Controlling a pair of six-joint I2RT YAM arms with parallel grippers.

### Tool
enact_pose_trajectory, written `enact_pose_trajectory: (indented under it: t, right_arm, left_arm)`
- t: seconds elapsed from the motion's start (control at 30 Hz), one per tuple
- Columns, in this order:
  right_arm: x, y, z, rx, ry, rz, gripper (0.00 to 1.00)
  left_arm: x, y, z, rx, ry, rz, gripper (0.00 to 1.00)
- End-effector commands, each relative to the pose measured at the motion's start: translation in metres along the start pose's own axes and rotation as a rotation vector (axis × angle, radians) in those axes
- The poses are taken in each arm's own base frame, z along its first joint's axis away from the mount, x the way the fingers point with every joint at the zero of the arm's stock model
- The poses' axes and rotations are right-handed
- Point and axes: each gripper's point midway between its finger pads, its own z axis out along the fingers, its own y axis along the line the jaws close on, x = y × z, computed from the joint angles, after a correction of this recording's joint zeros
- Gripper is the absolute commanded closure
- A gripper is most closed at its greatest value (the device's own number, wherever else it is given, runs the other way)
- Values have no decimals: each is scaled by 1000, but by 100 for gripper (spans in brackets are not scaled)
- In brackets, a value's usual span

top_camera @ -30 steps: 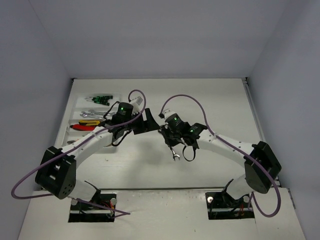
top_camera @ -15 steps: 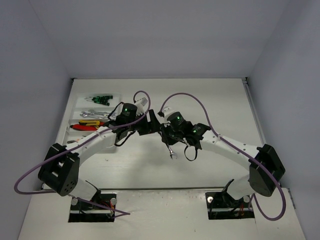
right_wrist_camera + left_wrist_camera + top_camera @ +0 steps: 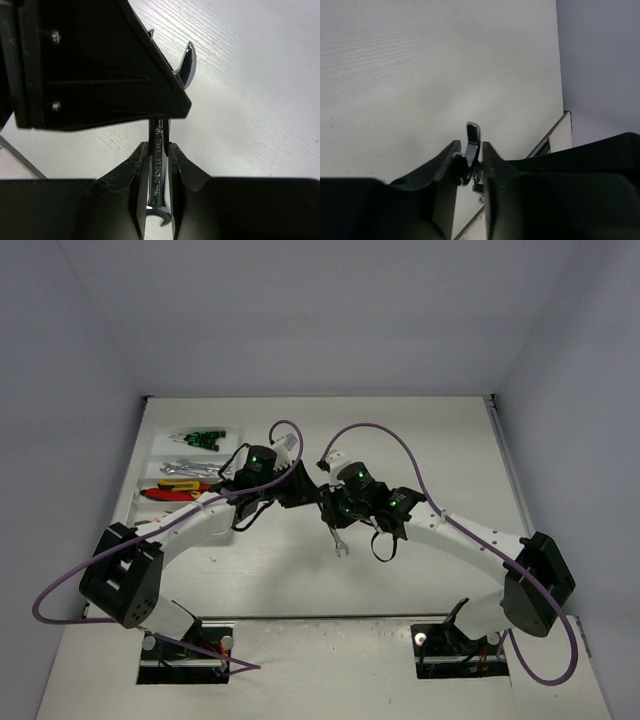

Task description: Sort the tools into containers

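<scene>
A silver open-end wrench (image 3: 341,546) hangs tilted above the middle of the table, between the two arms. My right gripper (image 3: 336,514) is shut on its shaft (image 3: 158,175), with the lower open end poking out below the fingers. My left gripper (image 3: 312,492) comes in from the left and is shut on the wrench's upper end (image 3: 473,132). In the right wrist view the left gripper's black fingers (image 3: 100,65) cover the upper shaft, with the wrench's top jaw (image 3: 188,61) showing past them. The white tray (image 3: 158,452) at the far left holds green screwdrivers (image 3: 200,438), wrenches (image 3: 180,467), yellow pliers (image 3: 180,484) and red cutters (image 3: 163,495).
Purple cables loop over both arms near the wrists (image 3: 360,432). Grey walls close the table in at the back and on both sides. A table edge rail (image 3: 547,142) shows in the left wrist view.
My left gripper moved right to the wrench and shut on its upper end. The right gripper stayed shut on the wrench and shifted slightly left.
</scene>
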Motion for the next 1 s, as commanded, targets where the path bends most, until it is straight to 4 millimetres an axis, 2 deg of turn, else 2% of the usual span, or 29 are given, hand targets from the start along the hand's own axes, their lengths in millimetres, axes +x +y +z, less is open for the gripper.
enact_pose_trajectory:
  t: [0.0, 0.07, 0.13, 0.23, 0.3, 0.37, 0.53, 0.7, 0.73, 0.8, 0.87, 0.93, 0.97]
  right_arm:
    - [-33, 17, -13, -66, -140, -3, 100]
    - [-33, 16, -14, -60, -148, 1, 100]
    - [-33, 14, -16, -50, -154, 4, 98]
    - [-35, 10, -20, -29, -169, 12, 82]
    - [-37, 7, -22, -15, -180, 17, 67]
    - [-40, 4, -27, 4, -199, 22, 59]
    - [-42, -11, -42, 74, -250, 46, 47]
    - [-47, -27, -67, 138, -328, 68, 46]
    - [-47, -28, -68, 141, -328, 69, 46]
    - [-45, -29, -75, 136, -342, 65, 46]
    - [-41, -30, -76, 138, -337, 61, 46]
    - [-34, -32, -74, 142, -322, 54, 46]
    - [-31, -33, -74, 143, -318, 56, 46]
  left_arm:
    - [-28, -47, -10, 153, -99, 63, 91]
    - [-29, -48, -10, 155, -105, 57, 98]
    - [-30, -49, -11, 156, -115, 51, 100]
    - [-35, -50, -11, 160, -134, 37, 100]
    - [-43, -49, -13, 159, -151, 27, 100]
    - [-53, -46, -16, 156, -171, 18, 100]
    - [-98, -27, -38, 146, -251, -25, 100]
    - [-165, 34, -80, 34, -441, -96, 100]
    - [-167, 35, -81, 29, -447, -95, 100]
    - [-208, 84, -119, -51, -573, -142, 100]
    - [-228, 109, -139, -91, -628, -166, 100]
    - [-248, 140, -167, -136, -691, -187, 100]
    - [-255, 147, -174, -146, -704, -183, 100]
